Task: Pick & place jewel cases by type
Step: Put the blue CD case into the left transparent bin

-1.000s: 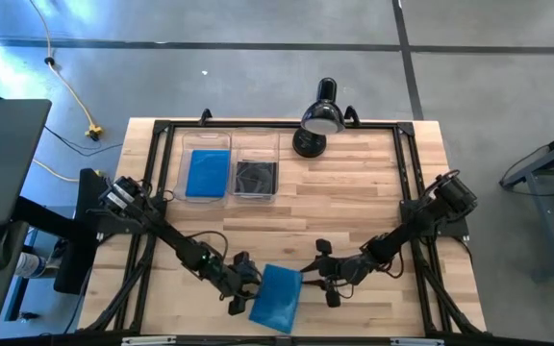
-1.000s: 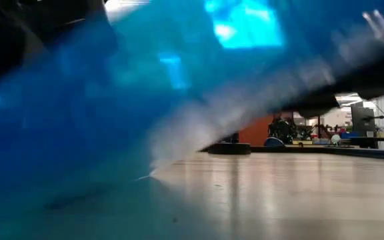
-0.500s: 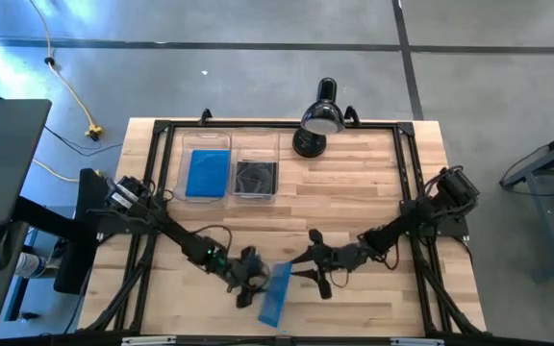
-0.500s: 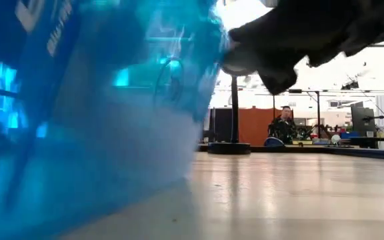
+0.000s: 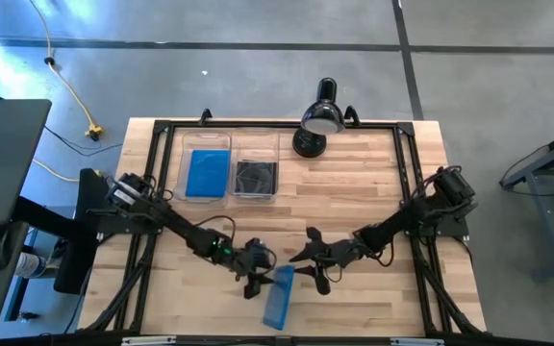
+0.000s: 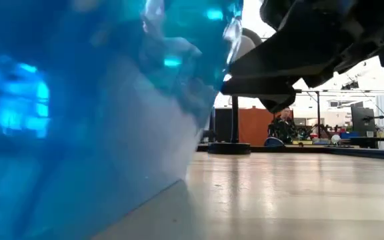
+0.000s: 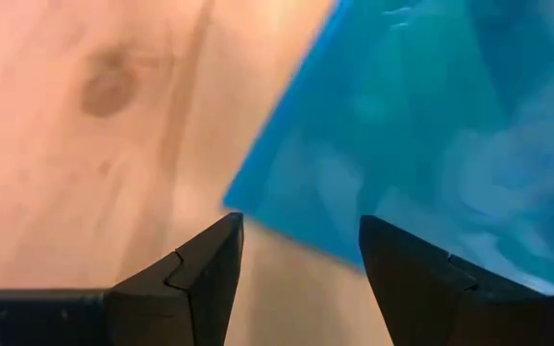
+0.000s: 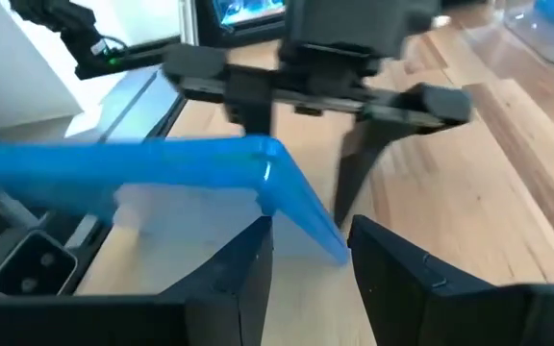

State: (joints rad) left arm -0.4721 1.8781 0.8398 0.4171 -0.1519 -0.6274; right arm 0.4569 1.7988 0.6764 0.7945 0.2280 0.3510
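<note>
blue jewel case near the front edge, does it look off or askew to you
Yes. The blue jewel case is tipped up on edge at the table's front instead of lying flat, between the left gripper and right gripper. In the right wrist view it appears closed. Neither gripper clearly clamps it.

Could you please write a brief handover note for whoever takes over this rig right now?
Left pincer: open, empty, just short of the loose translucent blue square plastic jewel case.
Right pincer: at that case's corner; grip unclear.
The case stands tilted up off the wooden table.
Done: blue case in one clear rectangular plastic bin, dark case in the neighbouring bin.
Left: bin the loose case with the blue.
</note>
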